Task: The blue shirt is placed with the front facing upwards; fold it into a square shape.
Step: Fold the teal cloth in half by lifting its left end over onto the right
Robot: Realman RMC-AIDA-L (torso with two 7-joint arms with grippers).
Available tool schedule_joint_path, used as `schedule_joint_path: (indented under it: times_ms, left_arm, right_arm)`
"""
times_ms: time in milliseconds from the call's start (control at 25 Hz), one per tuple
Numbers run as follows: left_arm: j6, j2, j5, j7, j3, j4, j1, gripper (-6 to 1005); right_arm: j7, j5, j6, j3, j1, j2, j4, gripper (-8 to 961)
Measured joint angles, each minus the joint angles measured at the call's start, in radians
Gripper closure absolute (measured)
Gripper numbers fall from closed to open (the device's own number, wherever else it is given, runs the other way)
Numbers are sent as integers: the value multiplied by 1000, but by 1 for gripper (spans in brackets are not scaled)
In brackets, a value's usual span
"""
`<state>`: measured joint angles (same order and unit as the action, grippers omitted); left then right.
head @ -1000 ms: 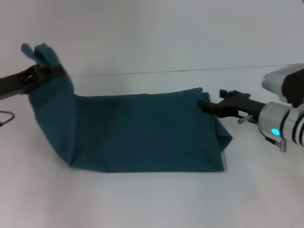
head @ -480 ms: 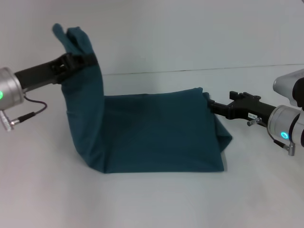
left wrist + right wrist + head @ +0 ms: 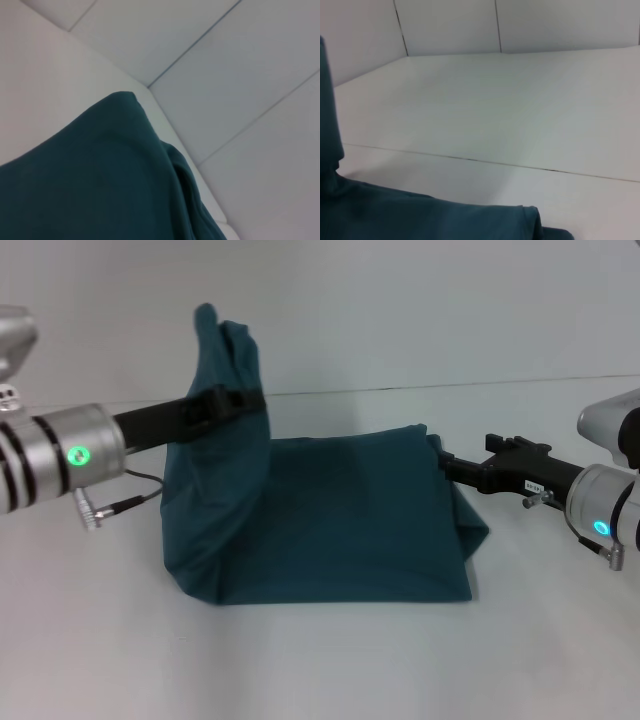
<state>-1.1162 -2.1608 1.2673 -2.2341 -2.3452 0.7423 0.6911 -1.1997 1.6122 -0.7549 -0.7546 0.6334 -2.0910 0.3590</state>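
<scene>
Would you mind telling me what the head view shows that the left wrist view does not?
Only the head view shows both arms: the left gripper shut on a lifted end of the blue shirt, the right gripper at the shirt's far right corner, and the rest lying flat on the white table. Only the left wrist view shows the raised fabric up close. Both share the shirt and white surroundings.

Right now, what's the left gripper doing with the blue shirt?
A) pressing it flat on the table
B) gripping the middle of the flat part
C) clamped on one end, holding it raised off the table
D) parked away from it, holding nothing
C: the left gripper is clamped on one end of the blue shirt, which rises above the rest lying on the table.
</scene>
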Motion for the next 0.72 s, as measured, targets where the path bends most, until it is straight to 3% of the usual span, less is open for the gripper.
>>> schedule_joint_path:
  times_ms: [720]
  left_arm:
    - [112, -10, 54, -42, 152, -63, 61, 944]
  right_arm:
    - [18, -1, -44, 53, -33, 3, 29, 71]
